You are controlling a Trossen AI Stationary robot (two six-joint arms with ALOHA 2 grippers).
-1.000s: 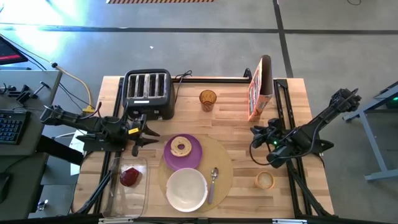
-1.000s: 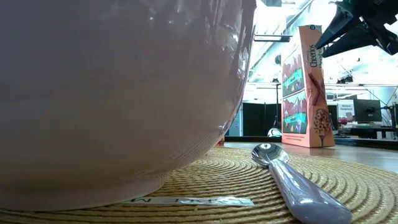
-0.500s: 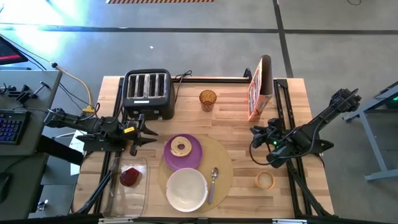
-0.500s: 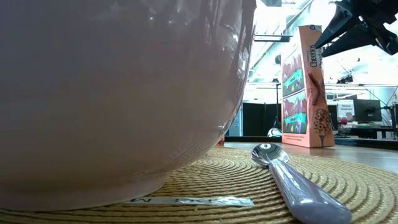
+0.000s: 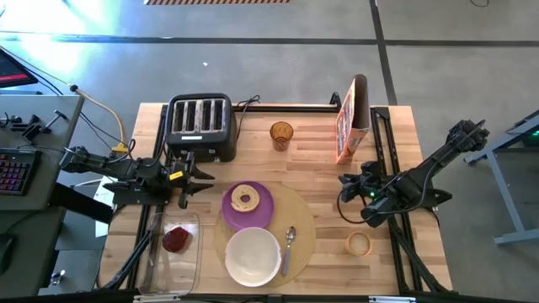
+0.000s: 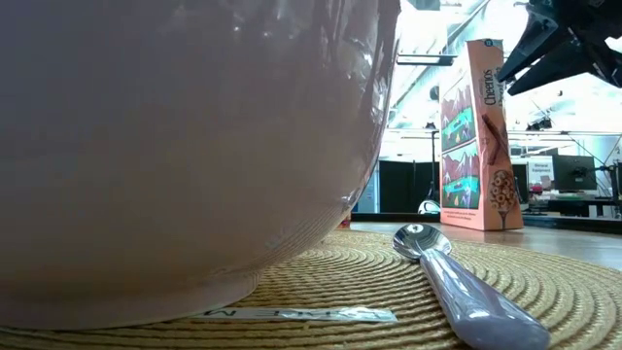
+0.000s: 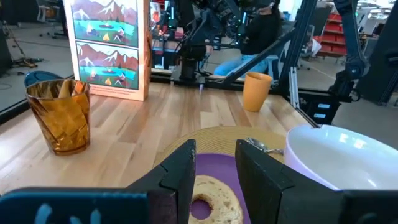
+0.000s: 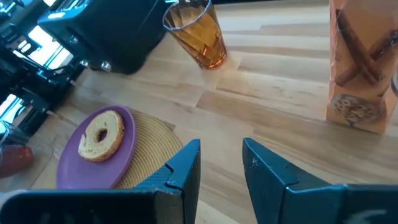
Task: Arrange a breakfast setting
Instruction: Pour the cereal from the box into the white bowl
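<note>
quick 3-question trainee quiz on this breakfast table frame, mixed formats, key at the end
1. True or false: the bagel lies on the purple plate.
2. Where is the spoon? A) inside the white bowl; B) on the placemat, beside the bowl; C) in the amber glass.
3. Fill in: the dark red food piece sits in the clear ______.

Key
1. True.
2. B.
3. Container. It stands beside the placemat, below the left claw, which is open. The right claw, also open, holds nothing and hovers near the cereal box.
</note>
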